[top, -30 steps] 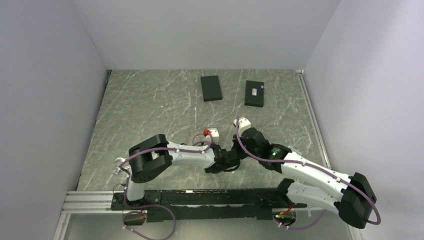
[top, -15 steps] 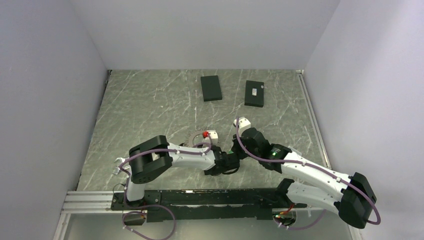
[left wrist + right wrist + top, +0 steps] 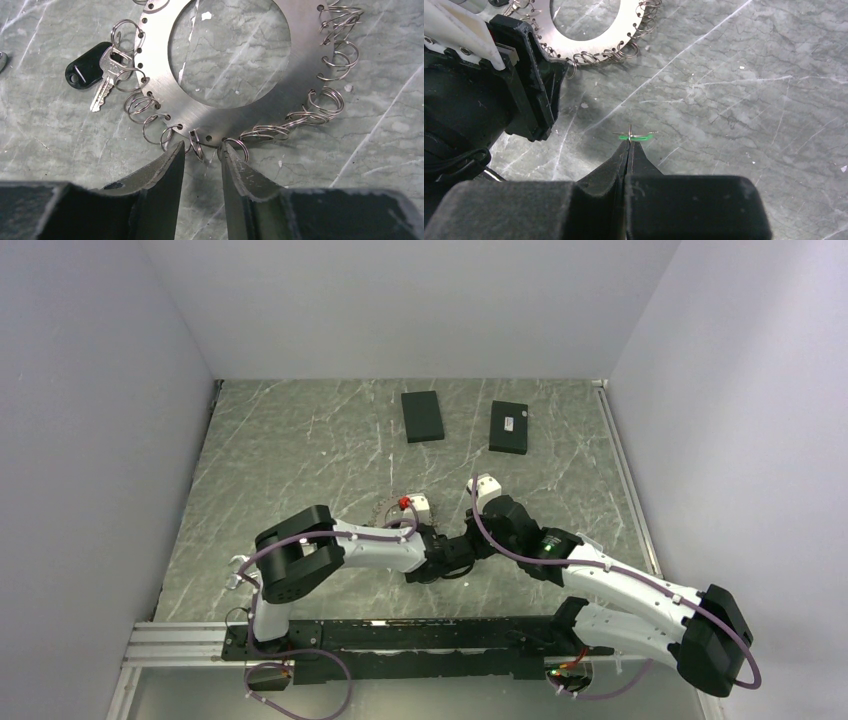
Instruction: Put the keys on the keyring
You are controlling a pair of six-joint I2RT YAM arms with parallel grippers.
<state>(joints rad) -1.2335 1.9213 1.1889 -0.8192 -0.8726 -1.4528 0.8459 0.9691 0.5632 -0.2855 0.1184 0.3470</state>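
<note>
Between the tips of the left gripper (image 3: 202,156), which stand spread with a clear gap, lies one of the small wire rings (image 3: 196,145) hung on the near edge of the keyring (image 3: 295,65). The fingers pinch nothing. The keyring lies flat on the marble table (image 3: 290,460), near the middle and just left of the two wrists. The left arm (image 3: 370,550) reaches low from its base toward the right. The right arm (image 3: 610,580) stretches left to meet it, so the two wrists sit close together.

The right gripper (image 3: 629,145) has its fingers pressed together on a small green piece (image 3: 636,136) with a thin wire loop, held at the very tips just right of the left gripper's black body.

The left wrist view shows a silver key (image 3: 102,85) with a black tag (image 3: 86,73) already hanging on the keyring's left side. From above, the keyring is mostly hidden behind the left wrist. That view alone shows two black boxes (image 3: 422,416) (image 3: 509,427) at the far side.

Since a second ago the left wrist has edged slightly left and farther away. The right arm and the boxes have kept their places.
</note>
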